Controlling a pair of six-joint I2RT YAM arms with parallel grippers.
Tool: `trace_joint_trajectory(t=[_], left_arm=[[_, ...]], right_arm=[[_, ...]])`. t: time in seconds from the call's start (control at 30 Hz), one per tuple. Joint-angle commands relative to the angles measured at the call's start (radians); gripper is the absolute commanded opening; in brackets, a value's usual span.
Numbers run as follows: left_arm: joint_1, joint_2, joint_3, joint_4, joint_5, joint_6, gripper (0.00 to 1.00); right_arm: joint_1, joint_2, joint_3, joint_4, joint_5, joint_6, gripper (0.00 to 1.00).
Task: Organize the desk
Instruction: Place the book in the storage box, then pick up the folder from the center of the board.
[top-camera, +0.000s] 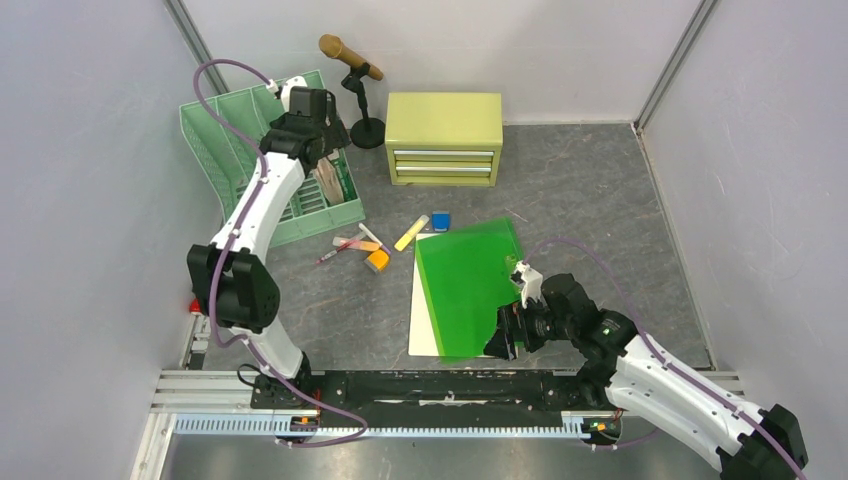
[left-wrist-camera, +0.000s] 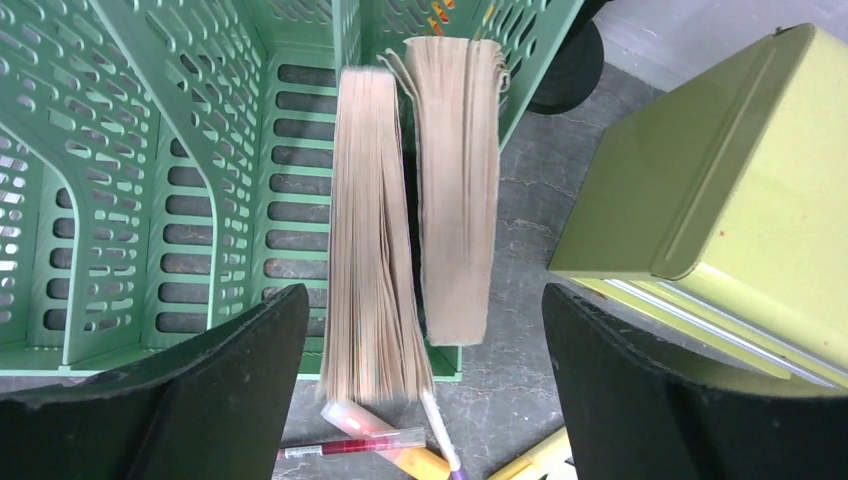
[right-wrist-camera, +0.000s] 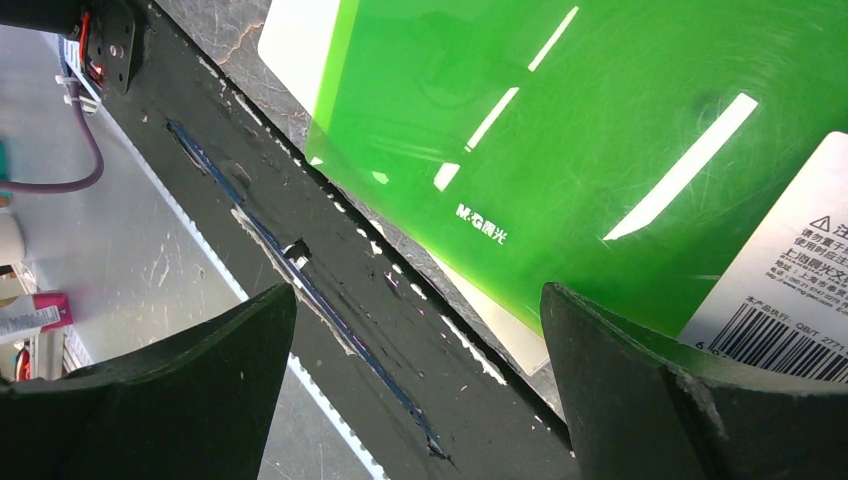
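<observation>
Left gripper (left-wrist-camera: 425, 295) hung with its black fingers spread wide and nothing between them, directly above two tan, paper-edged books (left-wrist-camera: 410, 220). The books stood on edge, side by side, in the rightmost slot of the pale green perforated plastic file rack (top-camera: 215, 130). That slot kept them upright and off the work surface, which reads as the tidying step for them being finished. The left arm reached far forward from its base, elbow bent out to the left and wrist turned down over the rack.

Further right, a loose cluster of pens and markers (top-camera: 360, 243) lay flat just in front of the rack, not yet sorted. Behind them stood the yellow-green metal two-drawer cabinet (top-camera: 444, 137), drawers shut.

All of this sat on the desk (top-camera: 580, 190), the dark grey mottled tabletop that filled the space between the pale walls.

A translucent green plastic folder (top-camera: 468, 285) lay flat on a white sheet (top-camera: 422, 320) near the front edge. The right gripper (right-wrist-camera: 418, 290) hovered low over the folder's near corner, jaws wide and empty, the arm folded close to its base. It looked placed to take the folder by that edge.
</observation>
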Motion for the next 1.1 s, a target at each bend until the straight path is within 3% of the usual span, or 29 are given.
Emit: trace_joint_trajectory(t=[0.0, 0.07, 0.5, 0.7, 1.07], left_arm=[[0.006, -0.075, 0.044, 0.054, 0.021, 0.019, 0.96], [0.006, -0.088, 0.046, 0.054, 0.024, 0.023, 0.99], [0.006, -0.180, 0.016, 0.008, 0.108, 0.045, 1.00], [0.006, -0.313, -0.178, 0.005, 0.282, 0.023, 1.00], [0.006, -0.524, -0.562, -0.179, 0.354, -0.046, 1.00]], right_arm=[[-0.003, -0.010, 0.000, 0.028, -0.014, 0.013, 0.98], [-0.003, -0.011, 0.001, 0.030, -0.015, 0.015, 0.98], [-0.003, -0.026, 0.001, 0.040, -0.025, 0.034, 0.98], [-0.003, -0.043, 0.004, 0.038, -0.018, 0.050, 0.98], [-0.003, 0.055, 0.074, 0.041, 0.017, 0.069, 0.98]])
